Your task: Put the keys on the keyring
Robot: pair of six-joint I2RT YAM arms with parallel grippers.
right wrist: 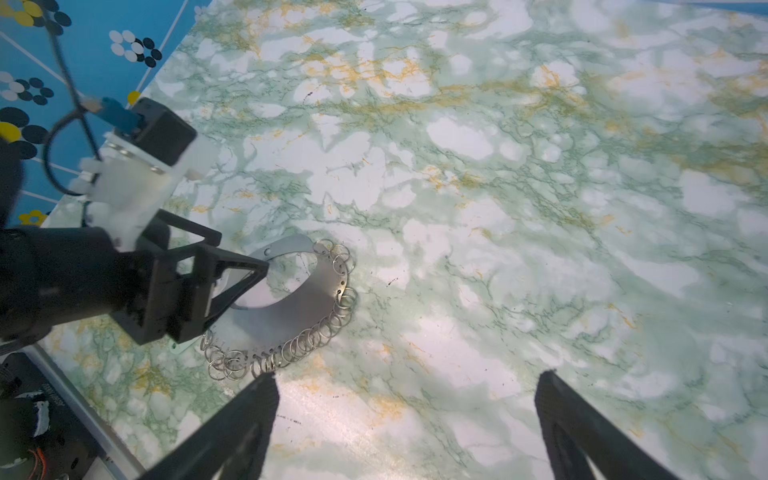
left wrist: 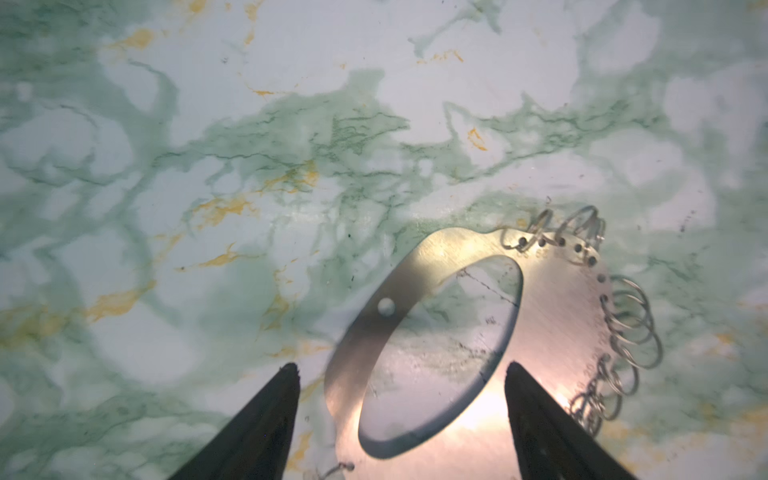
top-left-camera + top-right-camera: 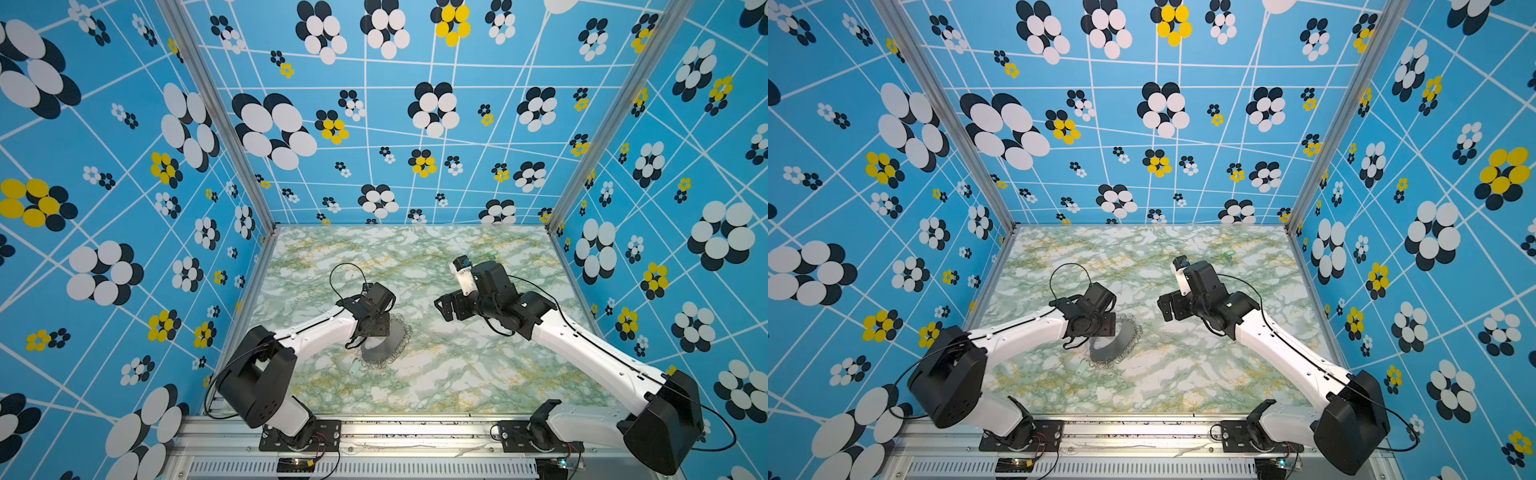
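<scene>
The keyring (image 3: pixel 395 338) (image 3: pixel 1119 345) is a flat grey band fringed with silver wire loops, lying left of the table's middle. My left gripper (image 3: pixel 374 330) (image 2: pixel 403 365) hangs over it, open. One of its fingers (image 2: pixel 540 415) is above the band (image 2: pixel 557 324) and the other is outside it. A small light-green key (image 3: pixel 355 368) (image 3: pixel 1082 369) lies on the table just in front of the ring, touching the loops. My right gripper (image 3: pixel 442 307) (image 1: pixel 409 374) is open and holds nothing, to the right of the ring (image 1: pixel 299 316).
Another small green piece (image 3: pixel 491 252) (image 3: pixel 1228 252) lies near the back right of the green marble table (image 3: pixel 457 374). Blue patterned walls with metal posts close in the left, back and right. A metal rail (image 3: pixel 395 428) runs along the front edge.
</scene>
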